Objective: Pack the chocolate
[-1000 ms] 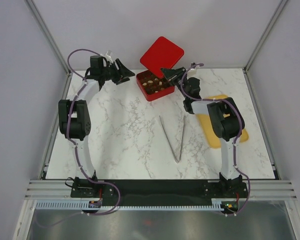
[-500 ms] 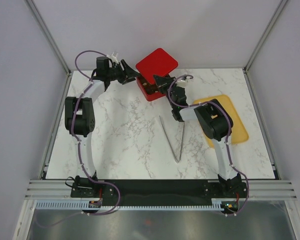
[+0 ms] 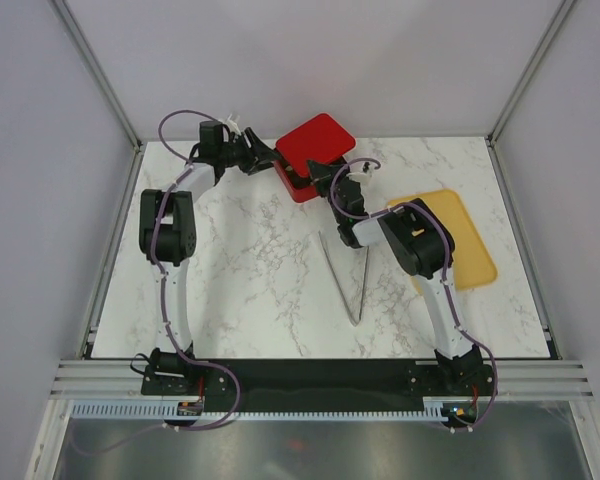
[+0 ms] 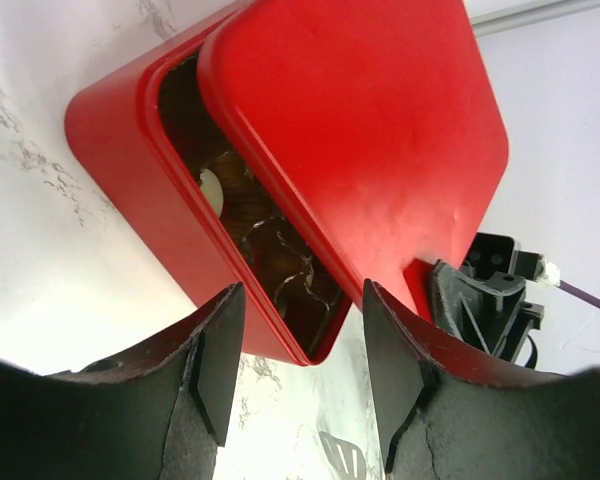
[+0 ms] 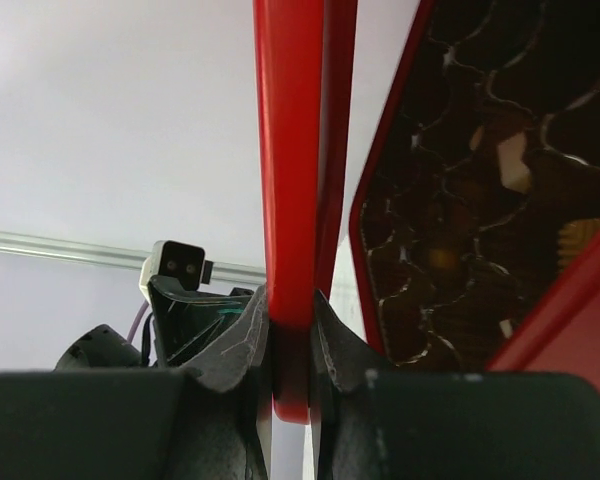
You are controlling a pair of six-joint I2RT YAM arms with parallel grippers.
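Note:
The red box [image 3: 292, 188] stands at the back of the table with dark brown chocolate [image 4: 280, 262] in its gridded cells and a pale piece [image 4: 212, 192] among them. The red lid [image 3: 315, 140] hangs tilted over the box and covers most of it. My right gripper [image 3: 316, 172] is shut on the lid's near edge [image 5: 290, 345]. More chocolate [image 5: 480, 190] shows past the lid in the right wrist view. My left gripper [image 4: 300, 370] is open just left of the box, its fingers either side of the box's corner without touching it.
Metal tongs [image 3: 345, 282] lie in a V on the marble mid-table. A flat yellow tray [image 3: 472, 245] sits at the right, partly under the right arm. The enclosure's back wall rises right behind the box.
The right gripper has swung the lid left and down over the box. The left gripper has moved right, up to the box's corner, and its jaws have narrowed a little.

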